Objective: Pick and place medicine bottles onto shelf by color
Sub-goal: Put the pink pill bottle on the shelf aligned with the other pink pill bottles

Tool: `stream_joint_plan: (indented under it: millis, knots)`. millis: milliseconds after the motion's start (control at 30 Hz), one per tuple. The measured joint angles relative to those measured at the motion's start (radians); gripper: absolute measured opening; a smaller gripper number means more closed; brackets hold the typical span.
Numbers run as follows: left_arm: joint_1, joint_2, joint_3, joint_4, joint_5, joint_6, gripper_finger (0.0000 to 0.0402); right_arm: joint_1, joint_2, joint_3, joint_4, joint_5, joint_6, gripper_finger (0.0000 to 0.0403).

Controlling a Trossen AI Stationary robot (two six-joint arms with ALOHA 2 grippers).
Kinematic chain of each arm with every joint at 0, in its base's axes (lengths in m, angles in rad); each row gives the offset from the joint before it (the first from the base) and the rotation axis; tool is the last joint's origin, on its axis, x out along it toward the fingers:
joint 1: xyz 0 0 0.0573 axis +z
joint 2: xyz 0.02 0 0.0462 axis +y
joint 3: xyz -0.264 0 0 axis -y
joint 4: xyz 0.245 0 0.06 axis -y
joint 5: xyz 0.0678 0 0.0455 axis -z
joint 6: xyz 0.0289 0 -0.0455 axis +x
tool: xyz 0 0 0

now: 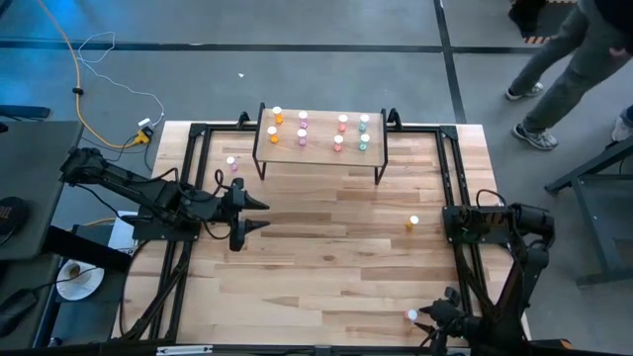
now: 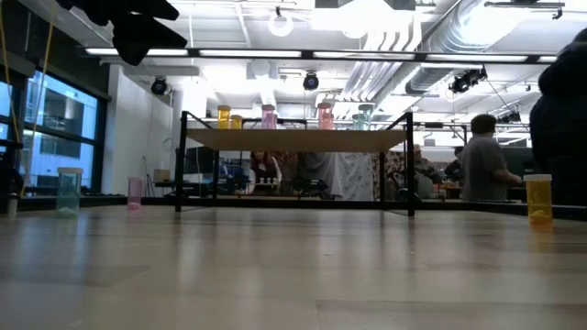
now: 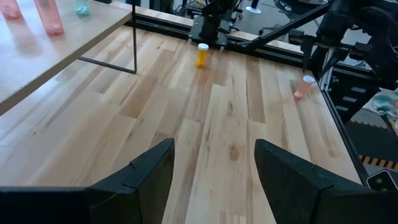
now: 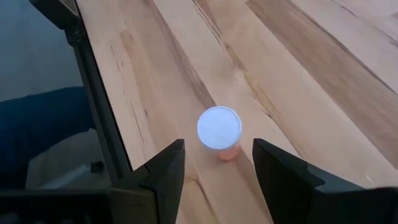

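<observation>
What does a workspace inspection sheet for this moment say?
Surface: wooden table, mostly bare.
Job's things: eight bottles on the shelf; on the table, a pink bottle, a teal bottle, an orange bottle and a bottle below the right gripper.
Clutter: nothing seen.
Grippers: left gripper open, empty, mid-table; right gripper open above that bottle.
Cables: yellow and white cables on the floor.
Surroundings: person standing nearby.

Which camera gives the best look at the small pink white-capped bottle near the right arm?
The right wrist view: the small pink white-capped bottle stands upright, close, just ahead of the open right gripper. The high view shows a speck, the left wrist view a distant bottle; the low view shows none.
</observation>
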Motion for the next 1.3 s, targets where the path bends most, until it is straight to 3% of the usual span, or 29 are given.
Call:
stream_joint_plan:
  millis: [667, 1033, 1300]
  knots:
    - [0.000, 0.000, 0.000, 0.000, 0.000, 0.004, 0.0213, -0.058, 0.077, 0.000, 0.058, 0.015, 0.000, 0.0179]
    - [0.000, 0.000, 0.000, -0.001, 0.000, 0.004, 0.0213, -0.057, 0.077, 0.000, 0.072, 0.017, 0.008, 0.0101]
    - [0.000, 0.000, 0.000, -0.001, 0.000, 0.005, 0.0213, -0.082, 0.077, 0.000, 0.079, 0.031, 0.008, 0.0106]
